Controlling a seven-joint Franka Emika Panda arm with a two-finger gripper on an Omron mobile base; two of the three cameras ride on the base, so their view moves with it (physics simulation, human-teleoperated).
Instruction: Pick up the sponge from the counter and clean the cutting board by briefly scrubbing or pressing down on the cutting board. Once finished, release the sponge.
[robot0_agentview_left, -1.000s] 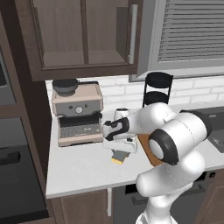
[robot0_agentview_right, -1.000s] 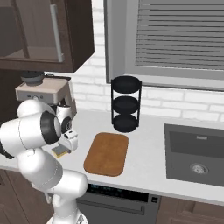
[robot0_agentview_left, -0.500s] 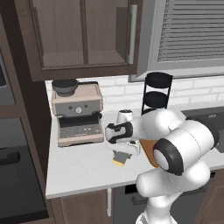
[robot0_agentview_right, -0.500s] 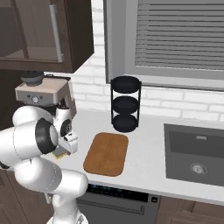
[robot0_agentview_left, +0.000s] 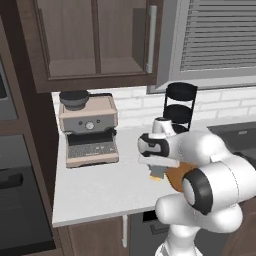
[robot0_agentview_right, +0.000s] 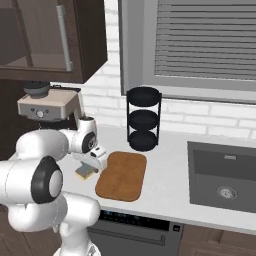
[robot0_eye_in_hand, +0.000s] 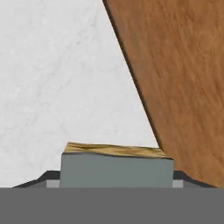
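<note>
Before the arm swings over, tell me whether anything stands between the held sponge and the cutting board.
Nothing visible stands between them. In the hand view the sponge, between the gripper's fingertips, sits right by the near edge of the cutting board; the black tiered rack stands behind the board, out of that path.

White brick wall (robot0_agentview_right: 212, 117), grey window blinds (robot0_agentview_right: 205, 40), dark cabinets (robot0_agentview_right: 90, 40).

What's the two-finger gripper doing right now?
Gripper: closed on the grey-green and yellow rectangular sponge, one dark fingertip on either side.
</note>
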